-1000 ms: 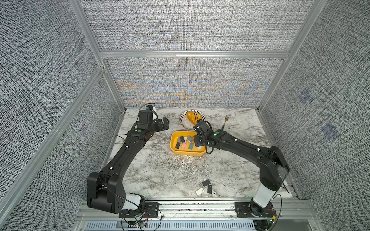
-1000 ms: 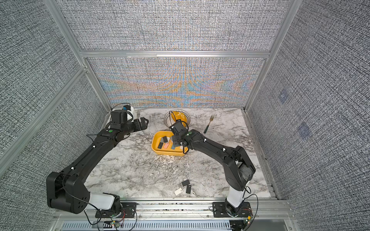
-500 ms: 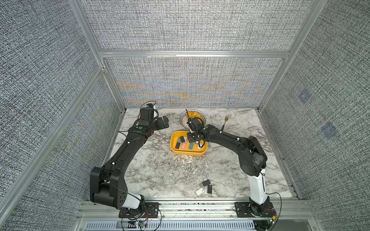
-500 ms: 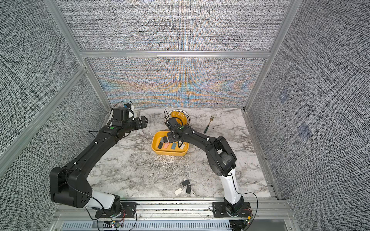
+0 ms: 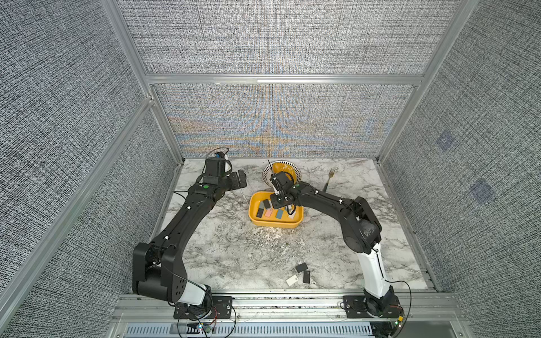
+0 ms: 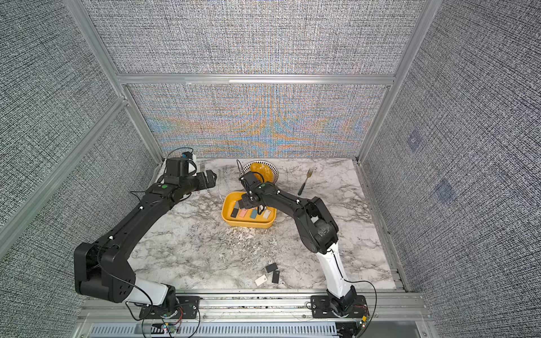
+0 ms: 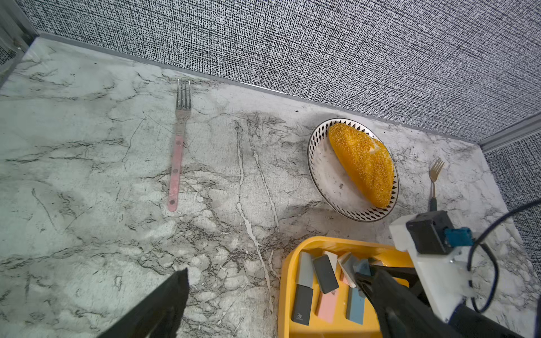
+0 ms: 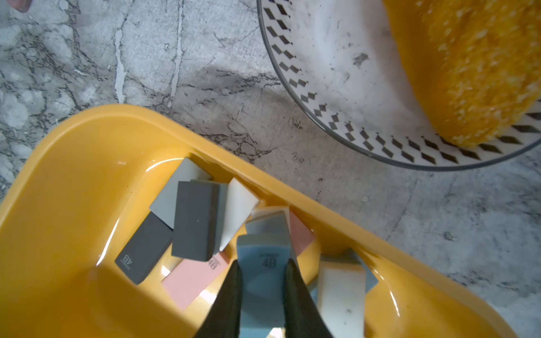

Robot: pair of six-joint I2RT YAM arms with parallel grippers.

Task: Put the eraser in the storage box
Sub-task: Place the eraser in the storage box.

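The right end effector (image 8: 261, 264) is closed on the eraser (image 8: 260, 245), a pale blue block stamped 4B, with one finger (image 8: 229, 292) pressed on each long side. The eraser is inside the box (image 8: 87, 131), close to its far wall and raised off its floor. It hangs over several stored erasers (image 8: 194, 219): dark grey, pale grey, white and pink blocks that lie partly across each other. Whether it touches the ones beneath it cannot be told. In both top views the right end effector (image 5: 275, 204) (image 6: 245, 203) reaches down into the far half of the box (image 5: 275, 224) (image 6: 248, 224), and its arm comes in over the box's right end.

The left end effector (image 5: 240, 180) is open, its jaws spread wide with nothing between them. It hangs off the box's far left corner, near it but apart, above the bare marble surface (image 5: 234, 248).

Just behind the box's far wall stands a plate (image 7: 330, 181) with a black-and-white patterned rim, and an orange, crumbed piece of bread (image 7: 360, 164) lies on it. A gold fork (image 5: 329, 179) lies beyond the box's far right corner, apart from the plate. A pink-handled fork (image 7: 177, 152) lies well to the left of the box, near the back wall. On the box's near side, well apart from it, three loose erasers (image 5: 301, 267) lie close together on the surface, two black and one white.
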